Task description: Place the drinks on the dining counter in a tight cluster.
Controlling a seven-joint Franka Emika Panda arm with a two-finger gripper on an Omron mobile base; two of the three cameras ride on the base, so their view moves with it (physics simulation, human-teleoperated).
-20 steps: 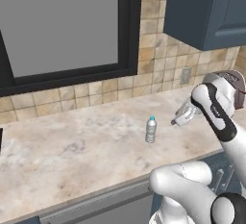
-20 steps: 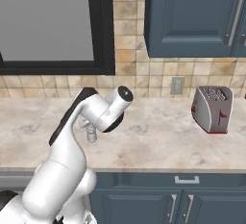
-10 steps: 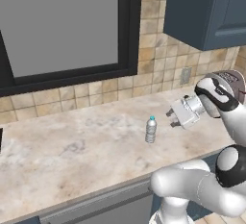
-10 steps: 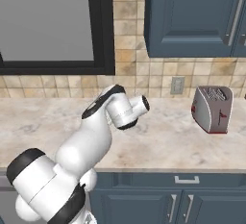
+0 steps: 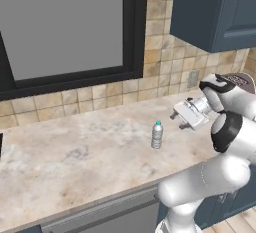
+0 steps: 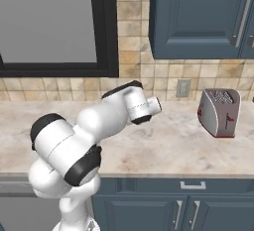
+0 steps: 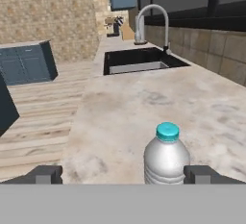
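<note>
A small clear water bottle (image 5: 157,135) with a blue cap stands upright on the marble counter (image 5: 75,162) under the window. My gripper (image 5: 180,119) hovers level just to the right of it, pointing at it, fingers open and holding nothing. In the hand view the bottle (image 7: 166,163) rises close between the two fingertips of the gripper (image 7: 124,175), nearer the right fingertip (image 7: 202,174) and touching neither. The dining counter is out of view.
A sink (image 7: 139,60) with a curved faucet (image 7: 146,21) lies farther along this counter beyond the bottle. A toaster (image 6: 218,112) stands at the right near a wall outlet (image 6: 183,87). The tiled wall and dark window frame back the counter. A dark blue cabinet (image 7: 29,63) stands across the wooden floor.
The arm has folded forward and the hand has turned level, fingers now facing the bottle from its right. The bottle has not moved. The fingers stayed open.
</note>
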